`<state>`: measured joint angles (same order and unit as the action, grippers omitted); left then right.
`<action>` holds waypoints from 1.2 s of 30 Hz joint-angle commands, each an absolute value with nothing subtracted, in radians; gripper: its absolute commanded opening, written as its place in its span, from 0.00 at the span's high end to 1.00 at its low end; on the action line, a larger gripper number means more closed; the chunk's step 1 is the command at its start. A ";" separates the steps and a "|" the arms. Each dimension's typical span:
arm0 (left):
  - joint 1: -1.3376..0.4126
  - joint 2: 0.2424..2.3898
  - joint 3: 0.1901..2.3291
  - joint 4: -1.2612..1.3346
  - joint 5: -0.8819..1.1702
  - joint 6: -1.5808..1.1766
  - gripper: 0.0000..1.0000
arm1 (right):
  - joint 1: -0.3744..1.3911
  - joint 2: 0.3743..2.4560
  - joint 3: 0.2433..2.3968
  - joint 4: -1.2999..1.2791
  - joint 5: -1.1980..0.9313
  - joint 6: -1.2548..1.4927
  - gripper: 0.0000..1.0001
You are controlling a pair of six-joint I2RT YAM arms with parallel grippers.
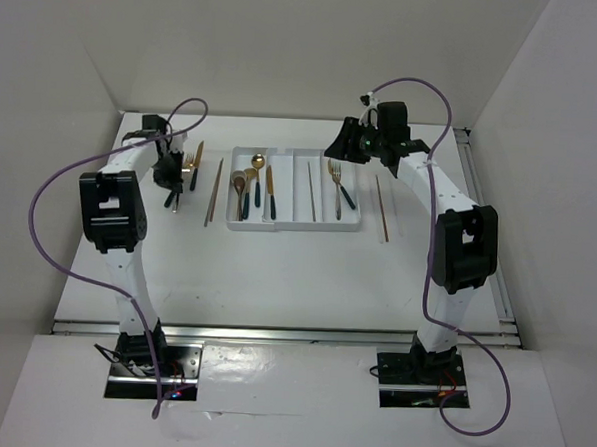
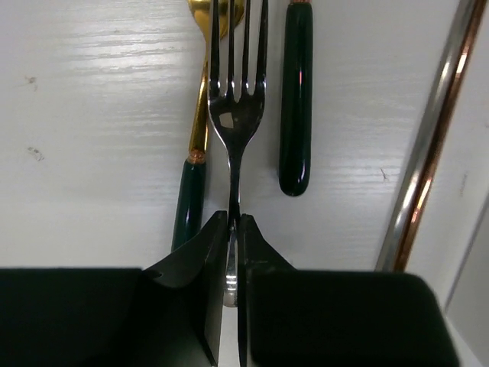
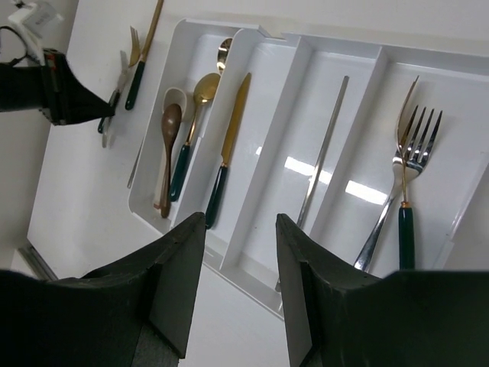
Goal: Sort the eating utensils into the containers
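My left gripper (image 2: pixel 235 218) is shut on the handle of a silver fork (image 2: pixel 238 107), tines pointing away, held just above the table left of the white tray (image 1: pixel 351 224). Under it lie a gold utensil with a dark green handle (image 2: pixel 191 195) and another dark-handled one (image 2: pixel 296 107). My right gripper (image 3: pixel 241 218) is open and empty above the tray's far right end (image 1: pixel 348 146). The tray's compartments hold spoons (image 3: pixel 187 130), a knife (image 3: pixel 227 145), a chopstick (image 3: pixel 325 149) and forks (image 3: pixel 409 164).
A pair of chopsticks (image 1: pixel 214 191) lies on the table between my left gripper (image 1: pixel 172 189) and the tray; it also shows in the left wrist view (image 2: pixel 428 145). One more chopstick (image 1: pixel 380 210) lies right of the tray. White walls close in the table's sides and back.
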<state>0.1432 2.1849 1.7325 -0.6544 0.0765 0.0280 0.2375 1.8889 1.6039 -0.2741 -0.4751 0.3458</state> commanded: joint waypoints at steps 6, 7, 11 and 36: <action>0.181 1.824 1.784 -0.628 0.365 -0.214 1.00 | 0.213 1.822 1.585 -0.247 -0.365 0.253 0.49; 0.181 1.801 1.767 -0.585 0.468 -0.251 1.00 | 0.213 1.822 1.585 -0.247 -0.345 0.241 0.47; 0.080 1.744 1.703 -0.479 0.701 -0.435 1.00 | 0.201 1.764 1.563 -0.267 -0.190 0.186 0.39; -0.469 2.359 2.040 -0.118 0.487 -0.873 1.00 | 0.028 1.238 1.149 -0.380 0.026 0.025 0.28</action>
